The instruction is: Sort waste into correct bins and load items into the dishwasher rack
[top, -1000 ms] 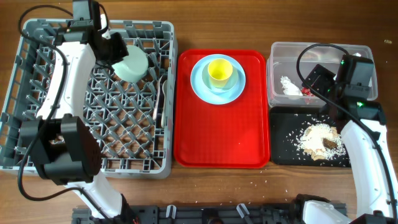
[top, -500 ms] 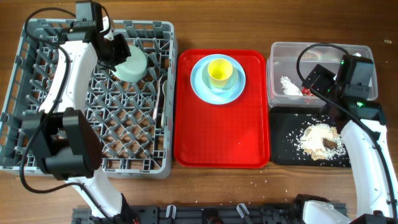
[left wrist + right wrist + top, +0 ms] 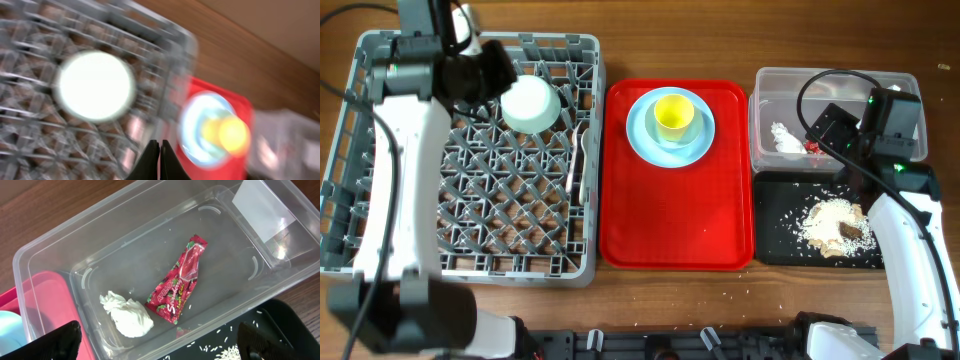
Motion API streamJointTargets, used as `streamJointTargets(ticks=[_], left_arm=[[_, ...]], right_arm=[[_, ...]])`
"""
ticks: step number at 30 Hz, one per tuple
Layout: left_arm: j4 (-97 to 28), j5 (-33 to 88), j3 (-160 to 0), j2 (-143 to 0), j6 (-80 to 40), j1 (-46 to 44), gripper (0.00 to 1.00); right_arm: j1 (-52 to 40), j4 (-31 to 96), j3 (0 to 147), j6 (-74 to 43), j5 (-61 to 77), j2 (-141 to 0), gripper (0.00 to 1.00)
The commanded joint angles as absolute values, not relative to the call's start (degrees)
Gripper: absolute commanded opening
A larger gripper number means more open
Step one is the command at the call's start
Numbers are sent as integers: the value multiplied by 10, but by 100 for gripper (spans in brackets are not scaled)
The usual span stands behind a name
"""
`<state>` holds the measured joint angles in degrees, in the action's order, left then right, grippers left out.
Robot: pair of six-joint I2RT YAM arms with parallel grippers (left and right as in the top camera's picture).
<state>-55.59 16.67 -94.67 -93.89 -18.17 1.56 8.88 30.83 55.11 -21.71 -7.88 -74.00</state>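
The pale green bowl (image 3: 530,102) lies upside down in the grey dishwasher rack (image 3: 380,200); it is blurred in the left wrist view (image 3: 95,86). My left gripper (image 3: 492,76) is shut and empty, just left of the bowl (image 3: 160,155). A white utensil (image 3: 582,150) lies in the rack. The yellow cup (image 3: 672,117) sits on the blue plate (image 3: 645,138). My right gripper (image 3: 160,345) is open over the clear tub (image 3: 45,245), which holds the red wrapper (image 3: 180,280) and the napkin (image 3: 127,317). Food scraps (image 3: 835,225) lie in the black tray (image 3: 780,240).
The plate and cup stand at the back of a red serving tray (image 3: 670,220) between the rack and the bins. The clear tub (image 3: 840,80) is behind the black tray. A crumb or two lie on the wooden table near the back right corner.
My left arm has drawn back from the bowl, up and to the left, leaving the bowl in the rack. The right arm has not moved.
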Motion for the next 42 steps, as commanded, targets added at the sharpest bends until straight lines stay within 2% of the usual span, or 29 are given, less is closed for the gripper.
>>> streamJointTargets(ticks=[1,7,17,19,21,23,25,34,42], left_arm=[[-580,210,-946,-916,-188,-69,4],[-546,108,-946,-947,-185,-209,4],[-324,57,-946,-1117,-182,-359,27],[-293,38,-946,-1140,-182,-369,30],[-247,12,-946,-1176,-161,-380,26],[-235,12,-946,-1197,-141,-383,26],[-243,-8,-946,-1209,-137,-384,31],[-277,-35,-946,-1211,-137,-384,29],[-277,-24,-946,-1096,-159,-384,30]], right_arm=[[91,309,562,-211,-74,-742,100],[91,309,562,-211,-74,-742,100],[91,309,562,-211,-74,-742,100],[91,309,562,-211,-74,-742,100],[91,309,562,-211,-74,-742,100],[91,309,562,-211,-74,-742,100],[91,309,562,-211,-74,-742,100],[91,309,562,-211,-74,-742,100],[91,309,562,-211,-74,-742,100]])
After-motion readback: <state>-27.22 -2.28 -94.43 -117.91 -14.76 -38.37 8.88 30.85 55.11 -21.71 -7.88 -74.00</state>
